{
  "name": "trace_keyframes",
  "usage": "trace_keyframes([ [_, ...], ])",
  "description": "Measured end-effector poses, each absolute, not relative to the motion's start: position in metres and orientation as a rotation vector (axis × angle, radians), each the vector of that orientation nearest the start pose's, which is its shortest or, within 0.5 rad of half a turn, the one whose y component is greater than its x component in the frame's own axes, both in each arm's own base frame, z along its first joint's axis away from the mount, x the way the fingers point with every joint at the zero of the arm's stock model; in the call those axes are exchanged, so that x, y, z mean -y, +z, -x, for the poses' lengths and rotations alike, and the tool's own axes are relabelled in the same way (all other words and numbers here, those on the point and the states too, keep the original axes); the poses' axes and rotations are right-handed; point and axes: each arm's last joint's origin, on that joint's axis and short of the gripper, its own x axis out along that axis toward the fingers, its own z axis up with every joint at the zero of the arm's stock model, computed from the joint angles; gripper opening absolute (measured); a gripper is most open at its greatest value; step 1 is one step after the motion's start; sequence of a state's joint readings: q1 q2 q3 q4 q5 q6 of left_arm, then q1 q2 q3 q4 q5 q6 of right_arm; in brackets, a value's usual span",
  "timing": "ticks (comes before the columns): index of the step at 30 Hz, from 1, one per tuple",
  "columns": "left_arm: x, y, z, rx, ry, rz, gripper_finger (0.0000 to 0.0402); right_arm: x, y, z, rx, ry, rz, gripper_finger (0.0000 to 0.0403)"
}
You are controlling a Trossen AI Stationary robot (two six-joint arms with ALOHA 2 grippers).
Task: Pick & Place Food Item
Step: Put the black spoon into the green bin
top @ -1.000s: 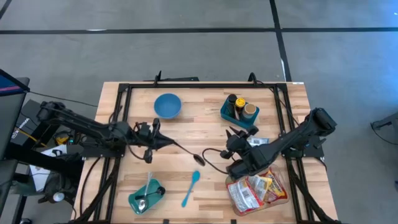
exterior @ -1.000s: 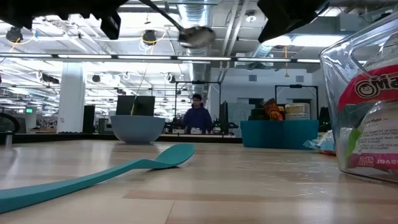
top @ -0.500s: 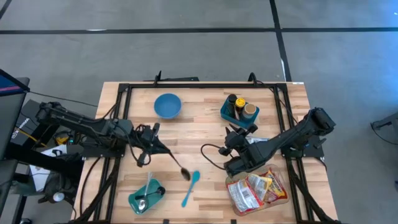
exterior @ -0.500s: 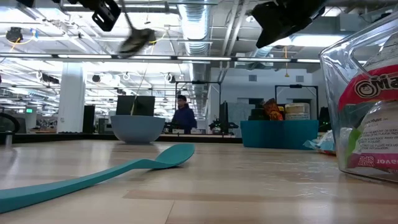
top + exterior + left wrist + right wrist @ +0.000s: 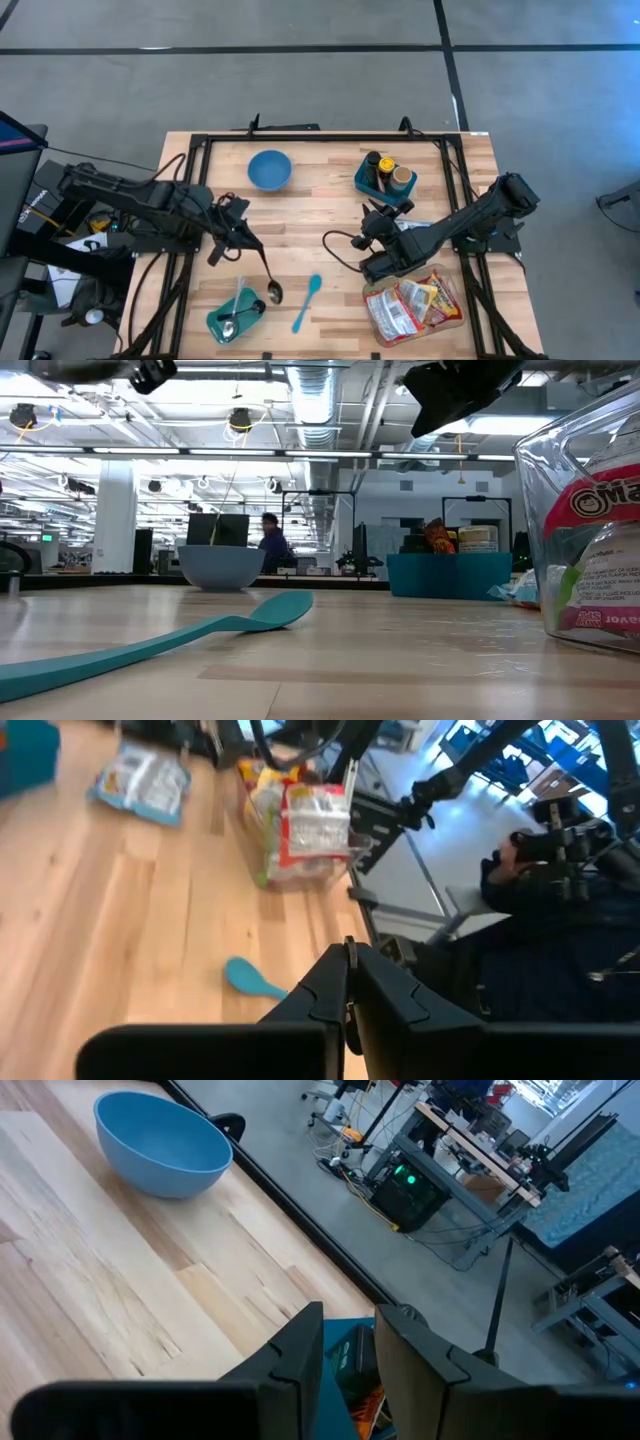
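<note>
My left gripper (image 5: 240, 238) stands at the table's left, shut on a metal spoon (image 5: 262, 268) that slants toward the near edge. The spoon's bowl (image 5: 274, 292) is just right of a teal cup (image 5: 235, 318) holding other spoons. A teal spoon (image 5: 308, 300) lies flat on the wood. Food packets fill a clear container (image 5: 413, 308) at the near right. One light packet (image 5: 415, 228) lies under my right arm. My right gripper (image 5: 388, 211) stands open with a narrow gap, pointing at the teal bin (image 5: 385, 180), with nothing seen between its fingers (image 5: 300, 1355). My left gripper pinches the metal spoon's handle near its free end (image 5: 247, 244) between its two shut fingers (image 5: 330, 995). The fingers point toward the table's right and somewhat down. The spoon runs on from them, slanting down toward the near edge, lifted clear of the table.
A blue bowl (image 5: 269, 169) sits at the far left of the board. The teal bin holds bottles and jars. A black cable (image 5: 330, 250) loops beside my right arm. Black frame rails (image 5: 320, 136) run around the table. A person (image 5: 560, 920) sits beyond the table's edge.
My left gripper has risen, drawn back a little toward the table's left edge and turned. The spoon has swung with it: its bowl pointed at the table's middle and now points at the near edge, beside the teal cup. In the room behind, a person has walked leftward.
</note>
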State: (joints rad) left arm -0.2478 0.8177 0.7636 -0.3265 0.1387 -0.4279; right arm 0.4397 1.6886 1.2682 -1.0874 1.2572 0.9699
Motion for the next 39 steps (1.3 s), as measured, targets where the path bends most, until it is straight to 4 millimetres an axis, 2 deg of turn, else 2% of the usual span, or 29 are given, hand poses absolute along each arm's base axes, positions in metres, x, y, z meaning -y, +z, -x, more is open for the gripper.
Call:
trace_keyframes([
  [8, 0.047, 0.320, -0.162, -0.576, -0.306, 0.552, 0.0004, -0.101, 0.244, -0.289, -0.559, -1.004, 0.291, 0.0087],
  [16, 0.046, 0.305, -0.154, -0.800, -0.186, 0.693, 0.0003, -0.099, 0.244, -0.291, -0.551, -1.013, 0.275, 0.0087],
  [22, 0.053, 0.294, -0.160, -0.905, -0.173, 0.669, 0.0004, -0.099, 0.244, -0.291, -0.549, -1.013, 0.272, 0.0087],
  [31, 0.083, 0.270, -0.171, -1.115, -0.235, 0.577, 0.0005, -0.099, 0.244, -0.291, -0.547, -1.013, 0.269, 0.0087],
  [39, 0.095, 0.254, -0.184, -1.174, -0.231, 0.487, 0.0006, -0.098, 0.244, -0.292, -0.543, -1.016, 0.269, 0.0087],
])
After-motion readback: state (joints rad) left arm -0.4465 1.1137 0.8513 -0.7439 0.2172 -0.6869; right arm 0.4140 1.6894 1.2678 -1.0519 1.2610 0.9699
